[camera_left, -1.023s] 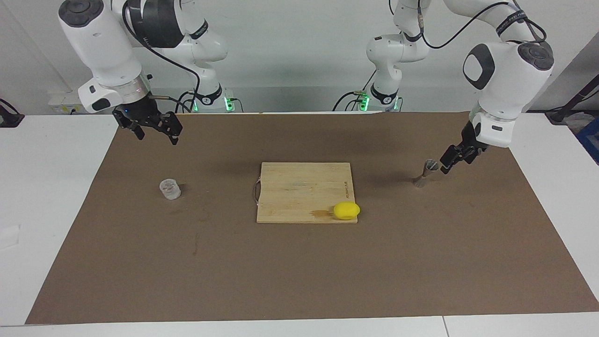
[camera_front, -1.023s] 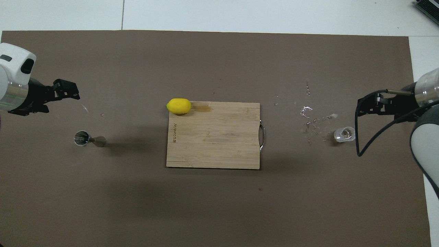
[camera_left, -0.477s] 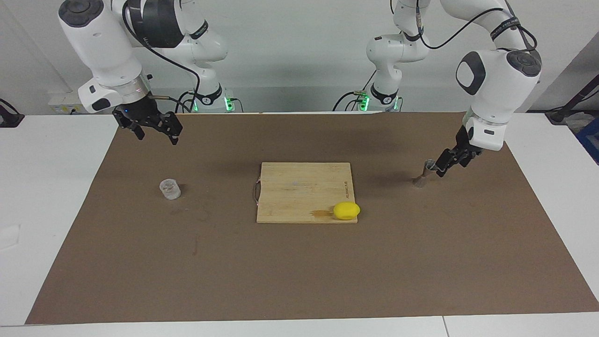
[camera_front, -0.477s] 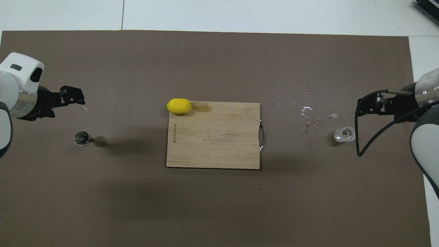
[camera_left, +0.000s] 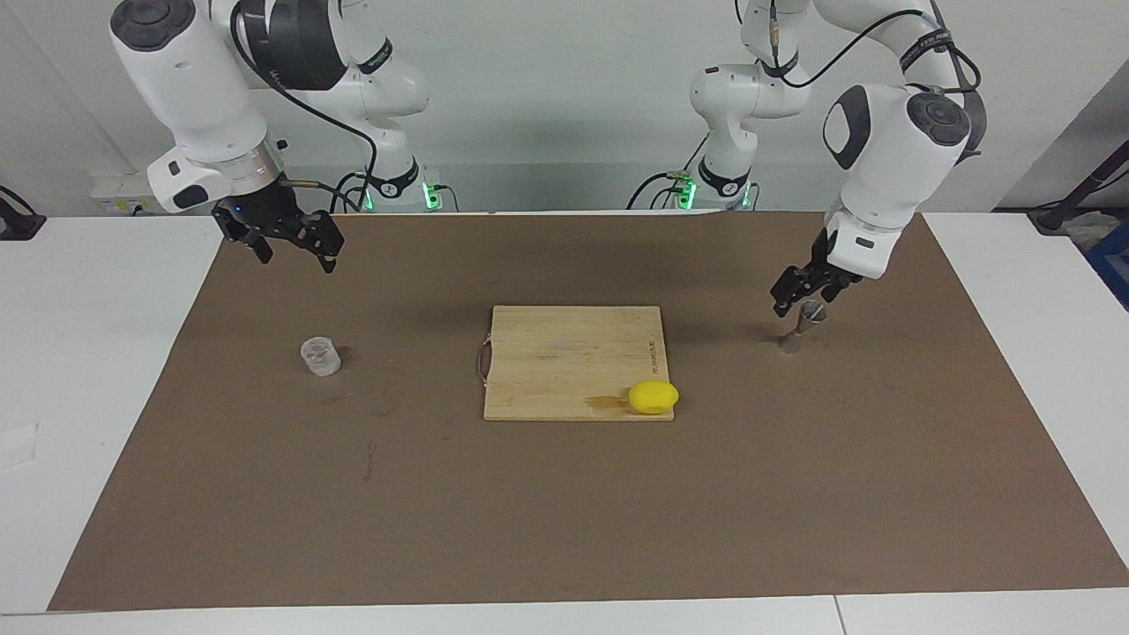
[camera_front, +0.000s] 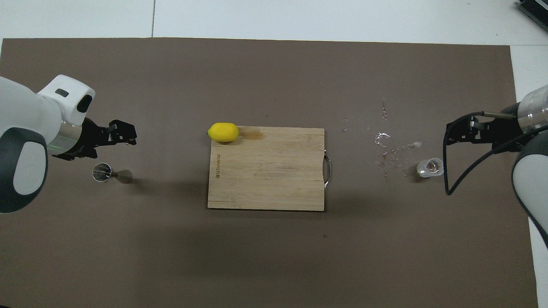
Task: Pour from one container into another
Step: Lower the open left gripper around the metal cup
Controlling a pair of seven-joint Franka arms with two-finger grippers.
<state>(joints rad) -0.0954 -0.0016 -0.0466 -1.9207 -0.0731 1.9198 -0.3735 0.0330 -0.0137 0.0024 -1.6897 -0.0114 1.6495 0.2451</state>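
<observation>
The left gripper (camera_left: 804, 293) hangs well above the mat, off to the side of the jigger (camera_left: 798, 327), which stands upright on the mat (camera_left: 564, 529) toward the left arm's end of the table. From that gripper toward the right arm's end lies the cutting board (camera_left: 564, 357), mid-mat, with a lemon (camera_left: 653, 397) on the board's corner that is farther from the robots and closest to the jigger. The right gripper (camera_left: 284, 240) hovers over the mat; the glass cup (camera_left: 320, 356) stands on the mat, well apart from it and a little nearer the robots than the spot beneath it.
</observation>
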